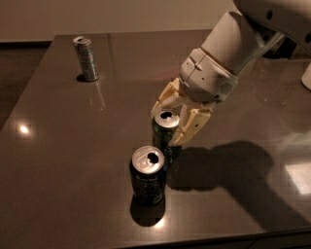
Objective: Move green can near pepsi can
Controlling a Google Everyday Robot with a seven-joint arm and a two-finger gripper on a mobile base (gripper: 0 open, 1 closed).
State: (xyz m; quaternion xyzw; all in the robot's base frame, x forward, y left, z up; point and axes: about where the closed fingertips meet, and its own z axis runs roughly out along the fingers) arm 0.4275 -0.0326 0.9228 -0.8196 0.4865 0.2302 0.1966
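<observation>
we have one view only: it looks down at a slant from above the table's (58, 160) near edge, fairly close, facing the far wall (146, 14). the gripper (169, 127), opening about the green can (163, 137), sits mid-frame.

Pincer (168, 125) opens around upright green can (163, 137) — pepsi can (147, 179) just beside.

Green can (163, 136) upright, mid-table, gripper opening around it. Pepsi can (147, 176) upright, dark blue, just beside, nearer front edge.
</observation>
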